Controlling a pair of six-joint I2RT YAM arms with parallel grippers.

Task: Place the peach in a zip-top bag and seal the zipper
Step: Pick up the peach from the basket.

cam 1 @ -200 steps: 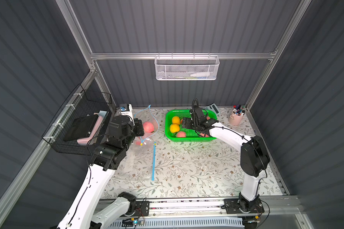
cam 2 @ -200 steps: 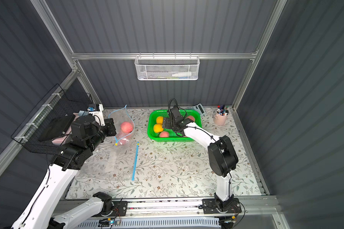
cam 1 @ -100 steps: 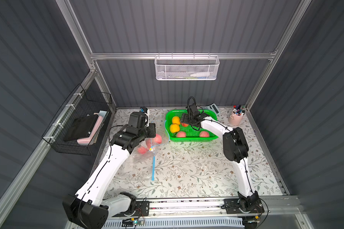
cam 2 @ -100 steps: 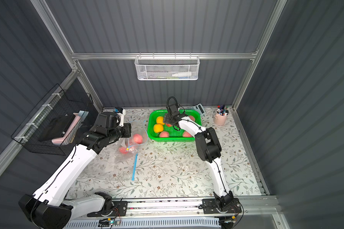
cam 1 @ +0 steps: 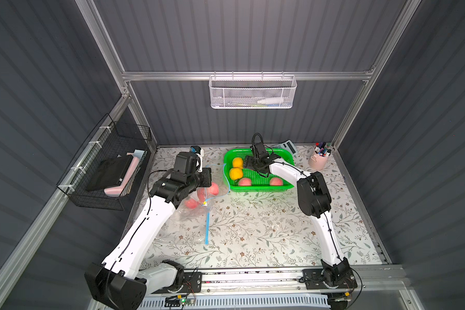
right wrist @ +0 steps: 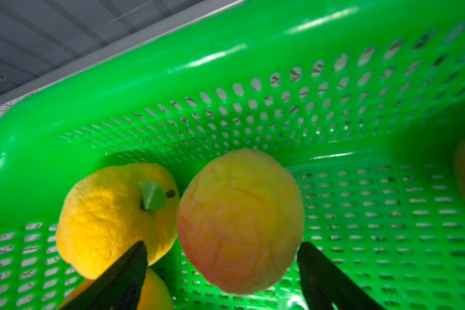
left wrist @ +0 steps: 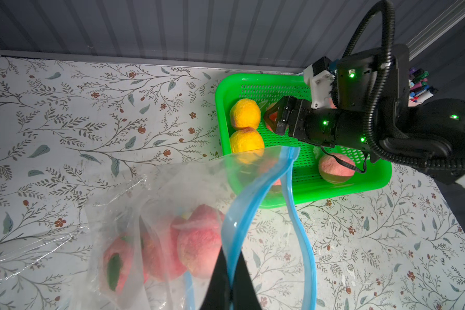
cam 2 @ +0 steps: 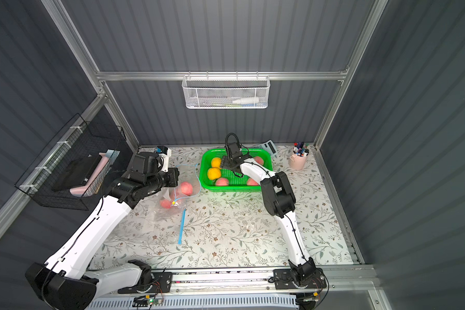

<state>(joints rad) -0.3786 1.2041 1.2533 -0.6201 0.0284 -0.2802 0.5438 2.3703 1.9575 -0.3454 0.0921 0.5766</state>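
Peach point(right wrist: 239, 220) sits in green basket point(right wrist: 253, 67) btwn the wide-spread jaws of your R pincer point(right wrist: 222, 245), while your L pincer point(left wrist: 230, 257) is clamped on the zip-top bag point(left wrist: 172, 188) at its blue zipper edge.

Left arm point(cam 1: 156, 214) extended, jaws pinched shut; right arm point(cam 1: 285, 171) extended, jaws spread.

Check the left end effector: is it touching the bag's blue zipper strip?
Touching. The left wrist view shows the left end effector shut on the blue zipper strip, which is pinched between its black fingers.
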